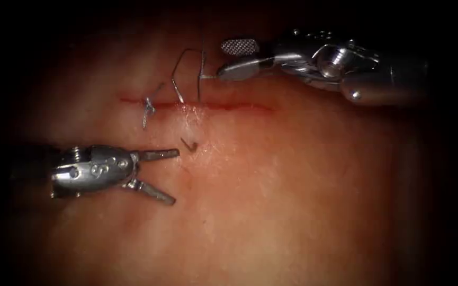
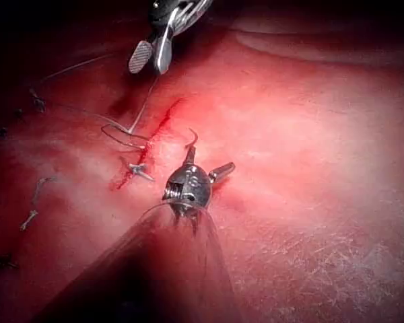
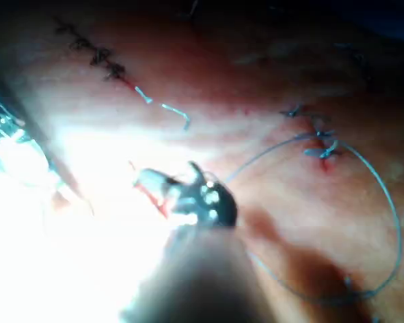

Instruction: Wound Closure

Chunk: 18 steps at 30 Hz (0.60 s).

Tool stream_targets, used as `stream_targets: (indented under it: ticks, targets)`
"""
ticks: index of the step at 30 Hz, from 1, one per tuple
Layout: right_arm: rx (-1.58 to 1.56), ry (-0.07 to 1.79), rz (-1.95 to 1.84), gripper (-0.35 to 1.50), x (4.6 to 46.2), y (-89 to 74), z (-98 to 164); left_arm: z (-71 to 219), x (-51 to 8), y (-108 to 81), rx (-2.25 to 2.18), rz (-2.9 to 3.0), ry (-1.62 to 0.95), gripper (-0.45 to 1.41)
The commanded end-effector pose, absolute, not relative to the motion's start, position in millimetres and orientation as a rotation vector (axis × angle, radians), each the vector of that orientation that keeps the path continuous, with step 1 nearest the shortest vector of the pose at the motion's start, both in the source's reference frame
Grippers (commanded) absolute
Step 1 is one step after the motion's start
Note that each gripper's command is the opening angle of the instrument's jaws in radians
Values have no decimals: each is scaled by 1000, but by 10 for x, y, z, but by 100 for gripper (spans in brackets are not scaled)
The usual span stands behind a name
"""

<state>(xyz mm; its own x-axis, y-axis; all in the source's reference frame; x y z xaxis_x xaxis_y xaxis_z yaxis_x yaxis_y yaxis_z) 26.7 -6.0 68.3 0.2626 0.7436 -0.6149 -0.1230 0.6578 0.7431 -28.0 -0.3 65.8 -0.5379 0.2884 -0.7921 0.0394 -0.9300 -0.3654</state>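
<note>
Nearest the endoscope, the left tool (image 1: 177, 177) was seen low over the tissue (image 1: 292, 201), below the cut (image 1: 229, 106) and towards its left end. Its two jaws were spread wide in a V and nothing was held between them; this was borne out in the left wrist view, where the left tool (image 2: 207, 161) was shown released.

Just beyond its upper jaw, a short hooked piece of the needle (image 1: 189, 143) was seen standing out of the tissue below the cut, the rest being buried. Which end of the needle this was could not be told. It was gripped by neither tool.

Farther on, the cut was seen running across the view, lined with red fluid (image 2: 161, 124). A finished knot (image 1: 148, 106) with short cut ends was set across it near its left end. To the right of the knot, the thread (image 1: 178, 69) was seen rising from the cut in a tall loop.

Farthest, above the cut, the right tool (image 1: 222, 59) was seen with its jaws parted. The thread was seen to end at the tip of its lower jaw, but no grasp could be made out.
</note>
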Motion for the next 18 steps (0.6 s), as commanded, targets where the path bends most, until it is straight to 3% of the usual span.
stream_targets:
  ticks: [1, 4, 8, 18]
  targets:
    - [636, 1168, 641, 86, 272, -62, 689, 666, -285, 2, -1427, 2577, -510, 68]
    - [635, 1169, 632, 94, 267, -73, 692, 669, -288, 7, -1425, 2558, -478, 57]
    - [640, 1178, 622, 81, 266, -79, 696, 676, -296, 15, -1466, 2488, -420, 56]
    - [639, 1187, 611, 72, 269, -86, 698, 677, -311, 25, -1532, 2379, -339, 54]
